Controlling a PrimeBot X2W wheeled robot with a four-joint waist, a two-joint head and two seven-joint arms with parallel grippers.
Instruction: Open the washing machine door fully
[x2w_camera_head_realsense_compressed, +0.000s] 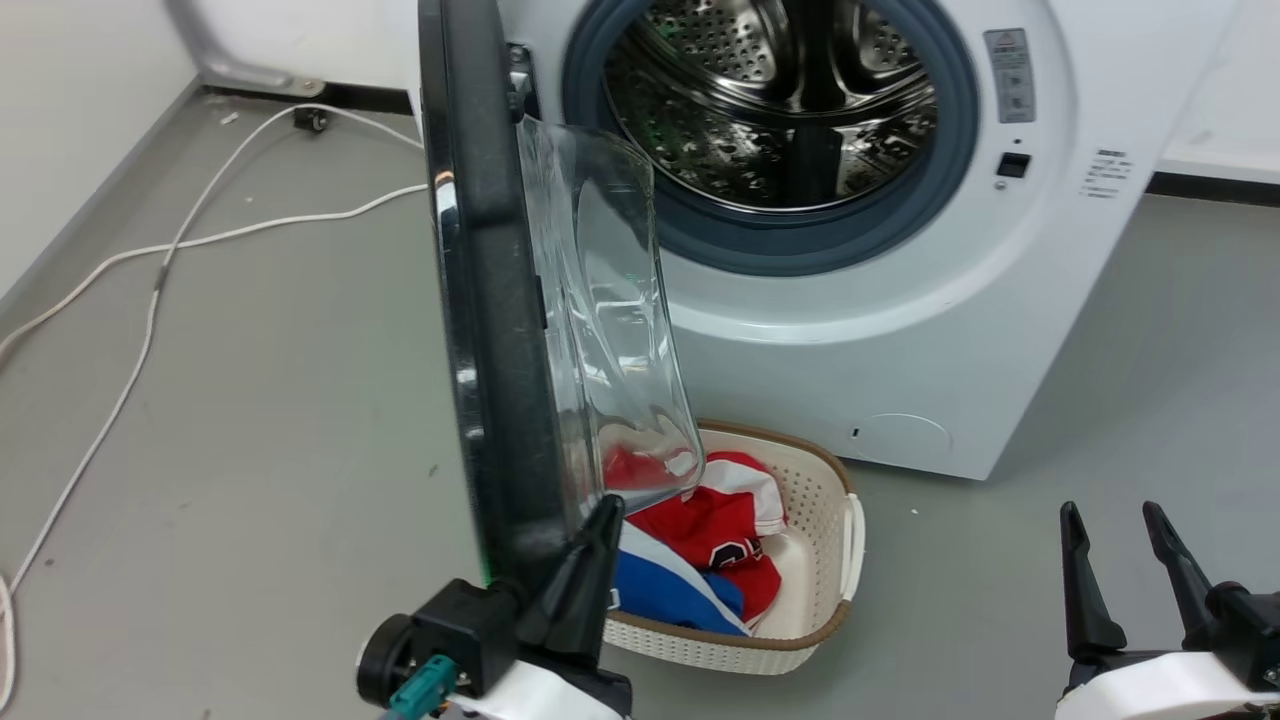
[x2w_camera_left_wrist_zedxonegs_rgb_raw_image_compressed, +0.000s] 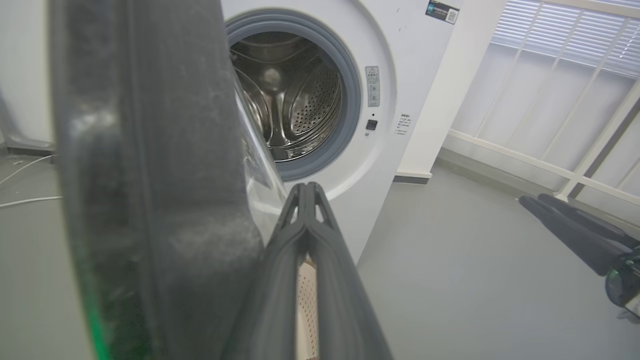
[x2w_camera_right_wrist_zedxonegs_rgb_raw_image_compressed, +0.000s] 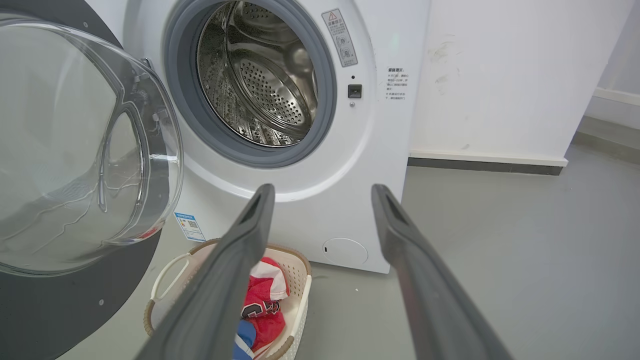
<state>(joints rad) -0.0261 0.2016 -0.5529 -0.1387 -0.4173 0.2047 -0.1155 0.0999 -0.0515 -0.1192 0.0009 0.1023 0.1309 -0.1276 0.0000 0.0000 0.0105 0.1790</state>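
The washing machine (x2w_camera_head_realsense_compressed: 900, 330) stands white at the upper right, its steel drum open behind a grey gasket. The washing machine door (x2w_camera_head_realsense_compressed: 490, 300) is hinged on the machine's left and juts out toward me, seen edge-on, its clear glass bowl (x2w_camera_head_realsense_compressed: 600, 320) bulging right. My left gripper (x2w_camera_head_realsense_compressed: 603, 515) is shut, fingertips against the door's inner face just under the bowl. In the left wrist view the joined left gripper (x2w_camera_left_wrist_zedxonegs_rgb_raw_image_compressed: 306, 187) points at the machine (x2w_camera_left_wrist_zedxonegs_rgb_raw_image_compressed: 400, 60) beside the dark door (x2w_camera_left_wrist_zedxonegs_rgb_raw_image_compressed: 150, 150). My right gripper (x2w_camera_head_realsense_compressed: 1110, 512) hangs open at the lower right, holding nothing; its wrist view frames the machine (x2w_camera_right_wrist_zedxonegs_rgb_raw_image_compressed: 380, 150) and door (x2w_camera_right_wrist_zedxonegs_rgb_raw_image_compressed: 75, 150) around the right gripper (x2w_camera_right_wrist_zedxonegs_rgb_raw_image_compressed: 322, 192).
A white laundry basket (x2w_camera_head_realsense_compressed: 820, 560) with red and blue clothes sits on the floor under the door, in front of the machine. White cables (x2w_camera_head_realsense_compressed: 250, 232) trail across the grey floor at the left. A white railing (x2w_camera_left_wrist_zedxonegs_rgb_raw_image_compressed: 550, 100) runs right of the machine.
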